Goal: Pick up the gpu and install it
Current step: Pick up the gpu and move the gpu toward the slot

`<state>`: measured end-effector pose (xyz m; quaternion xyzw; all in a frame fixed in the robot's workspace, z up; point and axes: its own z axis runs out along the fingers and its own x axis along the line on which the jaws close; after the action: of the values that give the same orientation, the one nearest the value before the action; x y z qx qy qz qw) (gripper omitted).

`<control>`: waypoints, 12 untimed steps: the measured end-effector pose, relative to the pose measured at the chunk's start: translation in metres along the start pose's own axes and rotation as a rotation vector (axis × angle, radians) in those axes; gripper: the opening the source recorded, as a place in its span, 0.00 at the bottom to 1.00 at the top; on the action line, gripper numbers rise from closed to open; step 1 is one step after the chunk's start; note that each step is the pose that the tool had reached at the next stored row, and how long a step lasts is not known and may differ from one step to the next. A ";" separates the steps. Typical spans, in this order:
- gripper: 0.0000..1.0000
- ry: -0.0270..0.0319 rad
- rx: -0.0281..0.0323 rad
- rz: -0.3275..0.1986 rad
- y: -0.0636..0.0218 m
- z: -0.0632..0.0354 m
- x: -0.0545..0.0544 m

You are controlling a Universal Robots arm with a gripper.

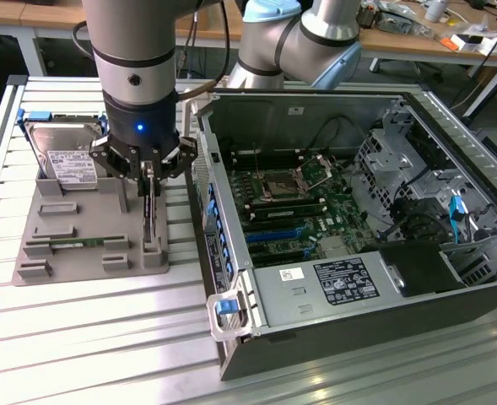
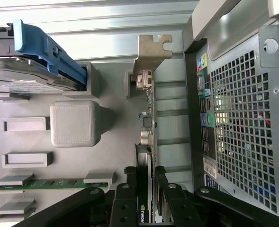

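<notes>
The claw (image 1: 149, 179) grasps the gpu (image 1: 150, 221) from both sides, and it stands upright in the grey holder (image 1: 79, 221) beside the computer case (image 1: 332, 333).

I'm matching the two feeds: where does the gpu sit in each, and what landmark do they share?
Exterior view: the gpu stands on edge in the gray holder, on the exterior view's left of the open computer case, with the gripper closed on it.
Wrist view: the gpu is edge-on, running from its silver bracket to the gripper.
Shared landmark: the hard drive with its blue rail.
</notes>
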<state>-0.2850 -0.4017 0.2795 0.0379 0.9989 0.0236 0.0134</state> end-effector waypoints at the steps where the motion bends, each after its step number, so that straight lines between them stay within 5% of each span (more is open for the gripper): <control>1: 0.26 -0.0001 -0.0001 0.000 0.0000 -0.0001 0.000; 12: 0.26 -0.0001 0.0000 0.000 0.0002 -0.0030 0.000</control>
<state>-0.2850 -0.4017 0.2826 0.0379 0.9989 0.0237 0.0134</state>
